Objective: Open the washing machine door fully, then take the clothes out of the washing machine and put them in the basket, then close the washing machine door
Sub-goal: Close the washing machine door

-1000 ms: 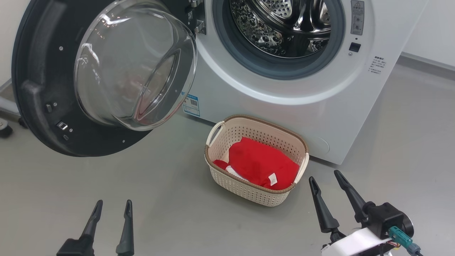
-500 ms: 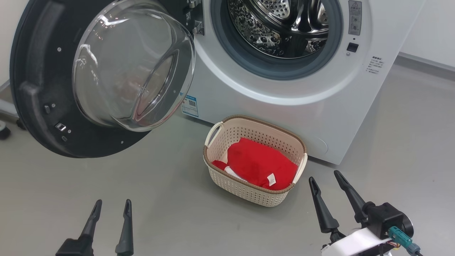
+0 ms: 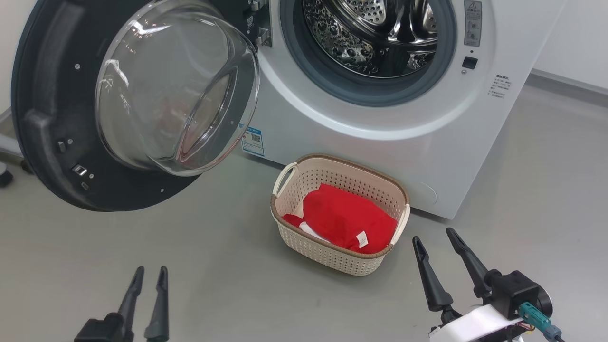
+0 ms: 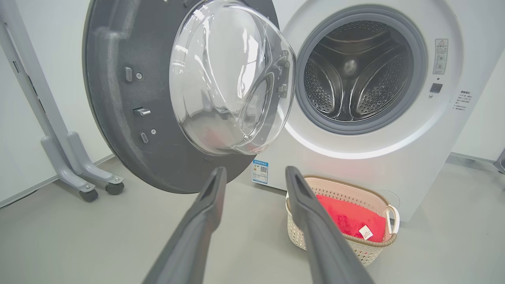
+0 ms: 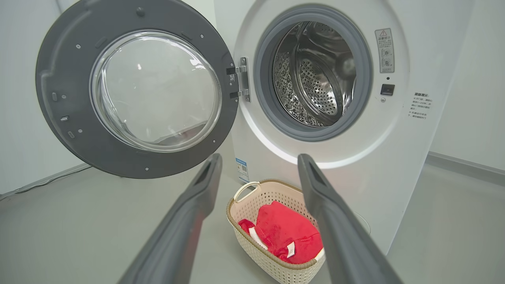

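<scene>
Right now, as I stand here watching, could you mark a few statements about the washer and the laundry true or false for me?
1. The washing machine door is swung open. True.
2. The clothes lie in the basket. True.
3. The drum holds more laundry. False: what shows of it looks empty, bare perforated steel.
4. The basket lies tipped on its side. False: it stands upright on the floor, just in front of the washing machine.
5. The clothes are blue. False: they are bright red, with a small white label.
</scene>
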You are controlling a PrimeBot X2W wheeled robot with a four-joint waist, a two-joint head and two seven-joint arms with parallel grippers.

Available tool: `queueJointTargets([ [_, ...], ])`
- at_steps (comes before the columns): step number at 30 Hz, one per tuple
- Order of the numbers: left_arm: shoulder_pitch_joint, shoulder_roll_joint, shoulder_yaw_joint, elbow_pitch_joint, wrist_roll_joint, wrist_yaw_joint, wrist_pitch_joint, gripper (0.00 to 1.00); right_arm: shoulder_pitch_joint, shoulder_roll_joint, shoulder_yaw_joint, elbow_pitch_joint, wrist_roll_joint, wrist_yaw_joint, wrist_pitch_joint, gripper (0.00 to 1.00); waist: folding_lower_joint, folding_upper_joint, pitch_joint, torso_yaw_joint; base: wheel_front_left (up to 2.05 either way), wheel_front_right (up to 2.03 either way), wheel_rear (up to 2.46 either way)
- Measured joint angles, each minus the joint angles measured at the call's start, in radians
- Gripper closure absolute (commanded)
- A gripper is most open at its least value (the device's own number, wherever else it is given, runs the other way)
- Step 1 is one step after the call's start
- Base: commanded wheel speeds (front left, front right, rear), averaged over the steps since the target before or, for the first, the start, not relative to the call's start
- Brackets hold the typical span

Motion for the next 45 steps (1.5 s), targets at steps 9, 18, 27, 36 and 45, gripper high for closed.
queueJointTargets([
  [9, 0.000, 0.000, 0.007, -0.020, -0.018, 0.000, 0.000, 1.00, -0.001, -0.003, 0.005, -0.012, -0.002, 0.000, 0.000, 0.00, 0.0000, 0.0000, 0.035, 0.005, 0.00, 0.00, 0.00],
  [18, -0.005, 0.000, 0.095, -0.082, -0.077, 0.003, 0.000, 1.00, -0.014, -0.026, 0.018, -0.037, -0.020, 0.000, 0.011, 0.00, 0.0000, 0.0000, 0.100, 0.003, 0.00, 0.00, 0.00],
  [27, -0.128, 0.090, 0.283, -0.140, -0.150, 0.003, 0.000, 1.00, -0.051, -0.056, 0.021, -0.056, -0.030, 0.002, 0.032, 0.00, 0.0000, 0.0000, 0.171, -0.016, 0.00, 0.00, 0.00],
  [36, -0.296, 0.193, 0.537, -0.105, -0.395, 0.004, 0.038, 1.00, -0.085, -0.070, 0.037, -0.071, -0.043, 0.008, 0.054, 0.00, 0.0000, 0.0000, 0.224, -0.057, 0.00, 0.00, 0.00],
  [45, -0.513, 0.257, 0.727, 0.102, -0.726, 0.064, 0.238, 1.00, -0.108, -0.084, 0.048, -0.077, -0.045, 0.009, 0.055, 0.00, 0.0000, 0.0000, 0.263, -0.106, 0.00, 0.00, 0.00],
])
